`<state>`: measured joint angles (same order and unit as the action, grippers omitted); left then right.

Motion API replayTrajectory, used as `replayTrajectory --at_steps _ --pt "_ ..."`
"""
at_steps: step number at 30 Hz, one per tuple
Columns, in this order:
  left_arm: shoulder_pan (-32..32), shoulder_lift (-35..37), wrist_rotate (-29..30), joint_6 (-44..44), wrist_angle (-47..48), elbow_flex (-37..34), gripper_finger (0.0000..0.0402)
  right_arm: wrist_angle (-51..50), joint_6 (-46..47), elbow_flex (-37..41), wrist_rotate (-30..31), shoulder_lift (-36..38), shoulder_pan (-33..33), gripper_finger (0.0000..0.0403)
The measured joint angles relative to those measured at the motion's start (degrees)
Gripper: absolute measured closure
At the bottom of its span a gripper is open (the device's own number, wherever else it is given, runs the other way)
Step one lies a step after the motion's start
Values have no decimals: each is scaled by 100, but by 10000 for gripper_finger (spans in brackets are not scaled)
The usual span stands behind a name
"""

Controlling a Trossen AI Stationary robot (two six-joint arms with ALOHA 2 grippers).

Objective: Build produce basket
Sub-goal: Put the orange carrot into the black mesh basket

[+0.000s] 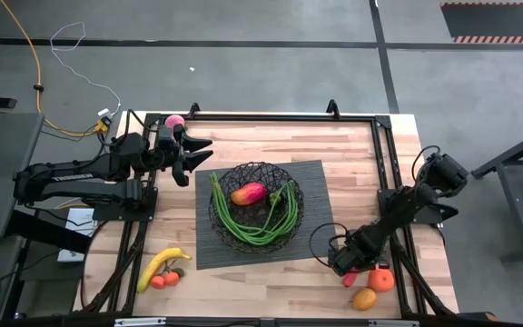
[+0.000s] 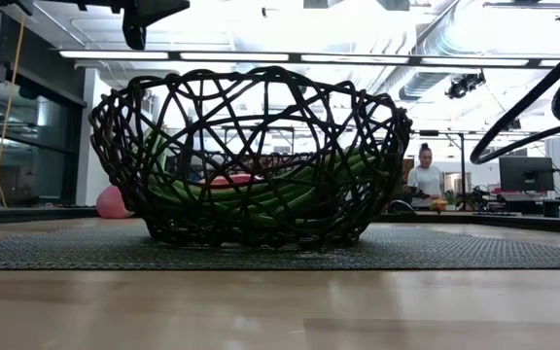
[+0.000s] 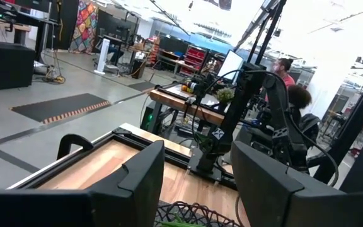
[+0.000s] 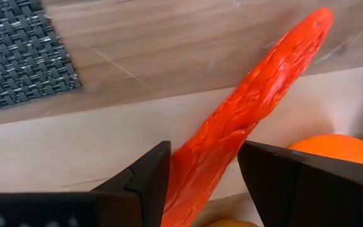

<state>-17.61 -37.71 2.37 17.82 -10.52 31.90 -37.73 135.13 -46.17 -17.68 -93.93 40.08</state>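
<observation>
The black wire basket (image 1: pixel 255 202) stands on the dark grey mat (image 1: pixel 311 182) and holds a red-orange mango (image 1: pixel 249 193) and long green beans (image 1: pixel 263 229). My right gripper (image 1: pixel 343 263) is low over the table's near right part. It is open, with one finger on each side of the red chili (image 4: pixel 251 120), which lies on the wood beside an orange (image 4: pixel 336 148). My left gripper (image 1: pixel 194 156) is open and empty, held above the table left of the basket. A pink ball (image 1: pixel 174 121) lies at the far left.
A yellow oval fruit (image 1: pixel 364 299) lies near the front edge, by the orange (image 1: pixel 381 280). A yellow banana (image 1: pixel 162 265) and small tomatoes (image 1: pixel 166 280) lie at the near left. A person (image 2: pixel 425 177) stands in the room far behind the table.
</observation>
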Motion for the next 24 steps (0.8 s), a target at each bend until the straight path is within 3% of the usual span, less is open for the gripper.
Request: replayTrajectory --at_steps 7,16,24 --pt "-1 0 0 0 0 0 229 -120 -61 4 87 -9 -31 246" --pt "0 0 0 0 0 0 229 -122 -351 -3 198 62 -31 335" --pt "0 2 0 0 -4 -2 229 -792 -1052 26 868 987 -31 363"
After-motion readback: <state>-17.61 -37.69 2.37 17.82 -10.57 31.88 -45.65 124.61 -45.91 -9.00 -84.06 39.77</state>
